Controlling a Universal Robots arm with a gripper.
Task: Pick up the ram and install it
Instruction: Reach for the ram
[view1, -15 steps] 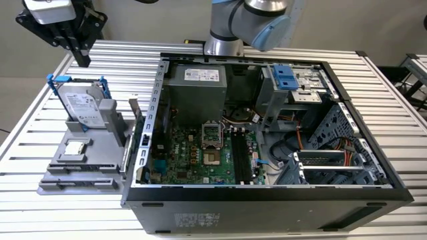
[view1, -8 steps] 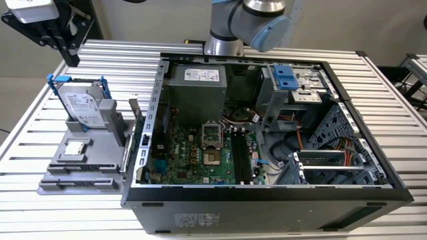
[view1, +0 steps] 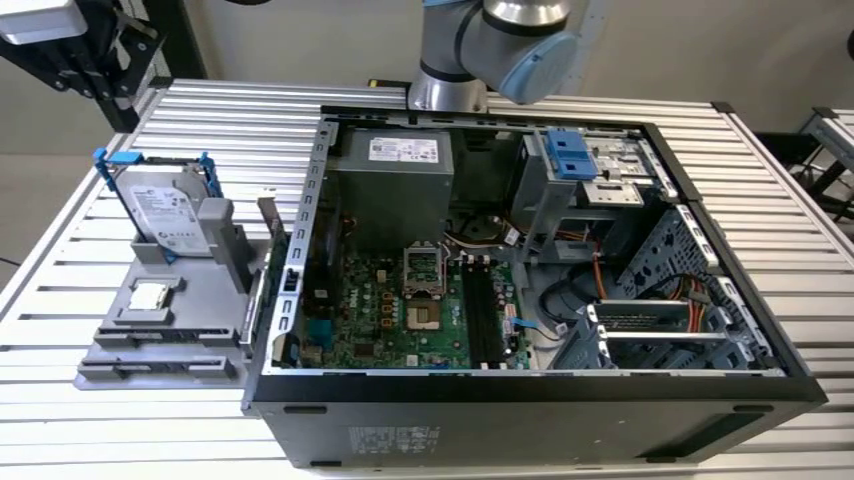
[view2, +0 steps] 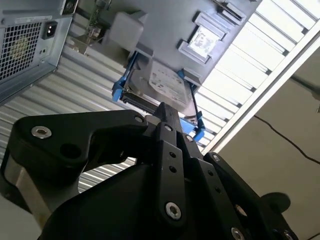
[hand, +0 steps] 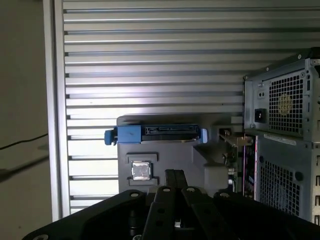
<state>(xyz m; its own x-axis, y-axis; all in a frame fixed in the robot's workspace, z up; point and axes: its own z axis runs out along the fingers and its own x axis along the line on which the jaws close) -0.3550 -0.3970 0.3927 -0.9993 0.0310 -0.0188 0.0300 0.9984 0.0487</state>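
On the exterior view's left, a grey holder (view1: 134, 370) carries the drive (view1: 167, 215), the CPU (view1: 150, 294) and the ram (view1: 272, 238). The ram stands on edge at the holder's side, just beside the open case (view1: 534, 410). The arm (view1: 501, 40) rises behind the case. In both wrist views the gripper (hand: 174, 176) (view2: 167, 114) has its fingers closed together on nothing, well apart from the ram.
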